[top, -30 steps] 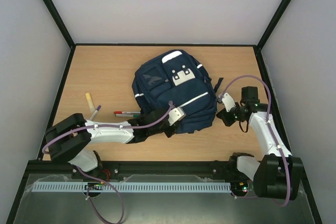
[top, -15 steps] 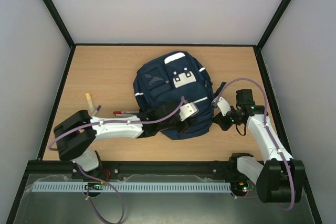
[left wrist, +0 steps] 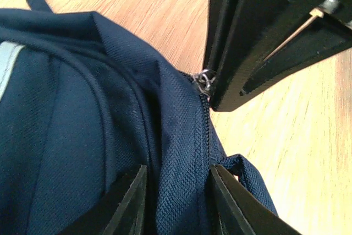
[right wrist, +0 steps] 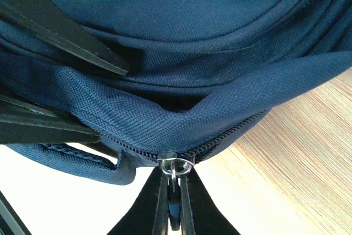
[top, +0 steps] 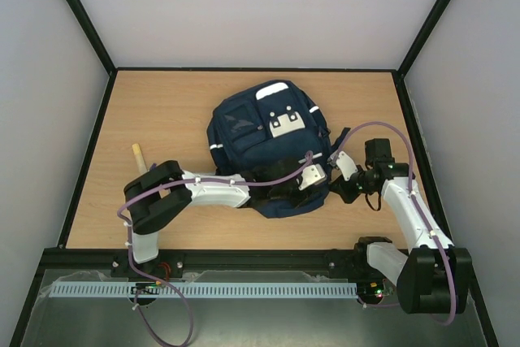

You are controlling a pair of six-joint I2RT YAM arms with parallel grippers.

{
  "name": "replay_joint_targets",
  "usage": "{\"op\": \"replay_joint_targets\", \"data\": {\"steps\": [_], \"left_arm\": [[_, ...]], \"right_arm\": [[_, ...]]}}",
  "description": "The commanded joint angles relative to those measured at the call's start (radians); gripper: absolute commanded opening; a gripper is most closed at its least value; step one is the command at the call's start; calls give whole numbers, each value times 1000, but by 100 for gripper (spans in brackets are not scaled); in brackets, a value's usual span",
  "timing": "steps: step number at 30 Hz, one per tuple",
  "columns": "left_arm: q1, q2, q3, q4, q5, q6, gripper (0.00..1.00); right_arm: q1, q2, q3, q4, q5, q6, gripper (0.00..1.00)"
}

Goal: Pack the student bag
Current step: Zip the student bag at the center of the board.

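The student bag [top: 264, 140], a navy backpack with white stripes and a grey buckle patch, lies in the middle of the table. My left gripper [top: 313, 175] reaches across its near right edge. In the left wrist view this gripper [left wrist: 177, 170] is shut on a fold of bag fabric [left wrist: 181, 152] beside the zipper. My right gripper [top: 345, 183] is at the bag's right corner. In the right wrist view it [right wrist: 175, 177] is shut on the zipper pull [right wrist: 175, 207], just below the metal slider [right wrist: 176, 162]. The slider also shows in the left wrist view [left wrist: 204, 81].
A pale wooden stick [top: 138, 155] lies on the table left of the bag, by the left arm's elbow. The left forearm [top: 219, 191] lies along the bag's near edge. Black frame rails and grey walls enclose the table on all sides.
My left gripper has slid to the right along the bag's near edge to its right corner. The right gripper has moved slightly left to meet it. The arm now covers the pens.
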Motion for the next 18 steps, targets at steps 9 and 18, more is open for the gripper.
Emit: {"op": "replay_joint_targets", "data": {"steps": [9, 18], "left_arm": [[-30, -46, -1, -70, -1, -3, 3], [-72, -145, -108, -89, -35, -16, 3]], "right_arm": [[-91, 174, 117, -21, 61, -38, 1], [-123, 282, 191, 16, 82, -9, 1]]}}
